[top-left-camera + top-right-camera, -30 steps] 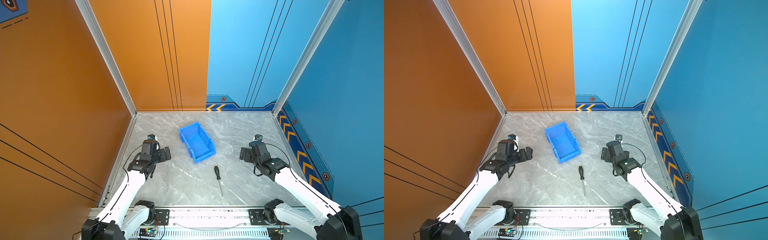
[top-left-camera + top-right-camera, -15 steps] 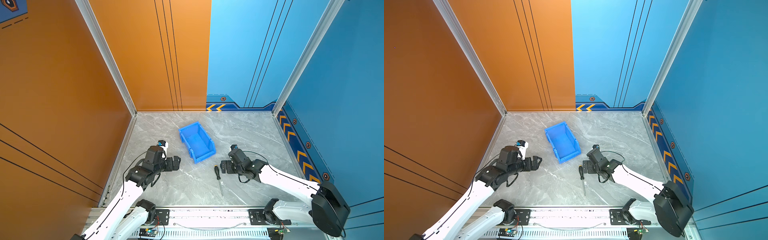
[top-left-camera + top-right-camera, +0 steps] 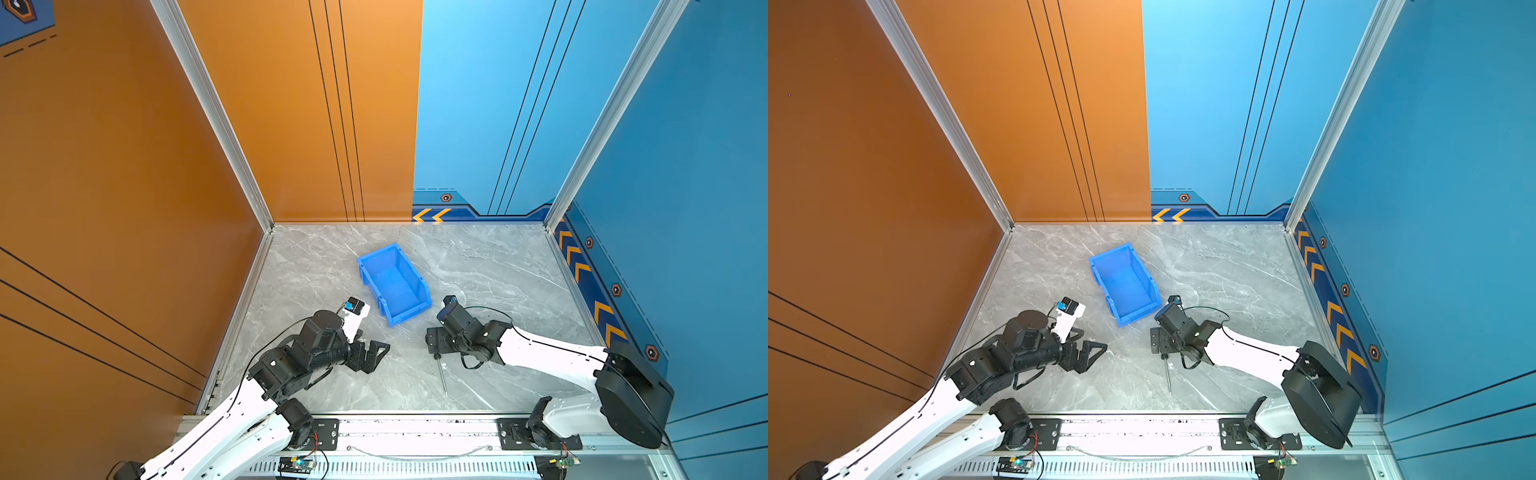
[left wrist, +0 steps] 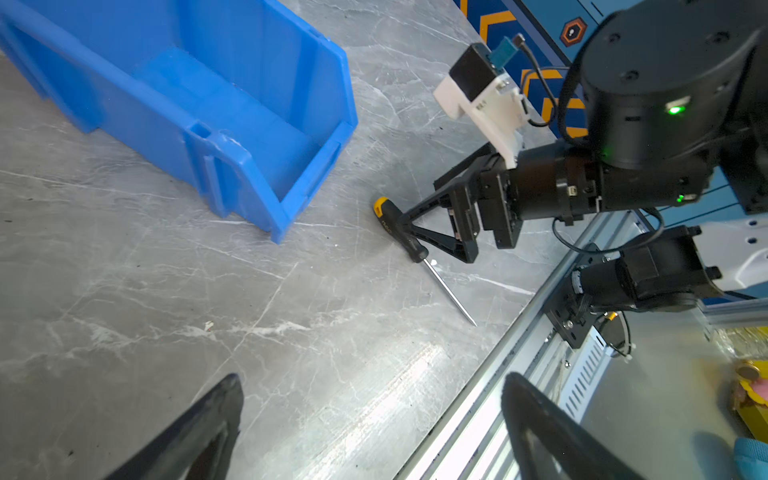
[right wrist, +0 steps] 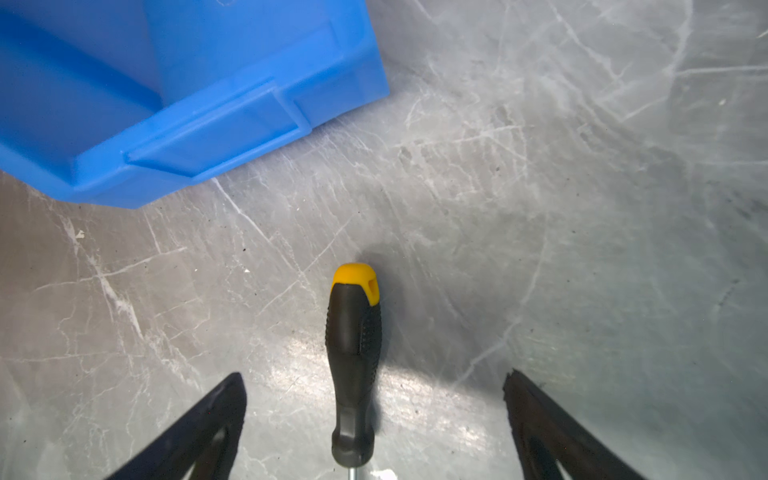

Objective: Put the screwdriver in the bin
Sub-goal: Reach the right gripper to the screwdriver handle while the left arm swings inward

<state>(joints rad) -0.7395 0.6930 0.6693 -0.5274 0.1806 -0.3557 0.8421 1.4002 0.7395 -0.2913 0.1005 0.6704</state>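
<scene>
My right hand (image 5: 374,374) is spread open astride the screwdriver (image 5: 353,353), with the bin (image 5: 249,104) just ahead.

On the grey worktop (image 3: 498,270) the blue bin stands empty a little beyond my right fingertips and off to one side, its low front wall facing me. My left hand (image 3: 376,353) waits well apart, also open and holding nothing. The screwdriver lies flat between my right fingers (image 5: 216,415), touching neither. Its long axis runs straight out from my wrist, with the yellow cap pointing ahead toward the bin and the thin shaft trailing back under my palm. I judge it light and rigid. The stippled black handle should grip well, while the smooth shaft would likely roll or slip, so I would close across the handle's thick middle.
</scene>
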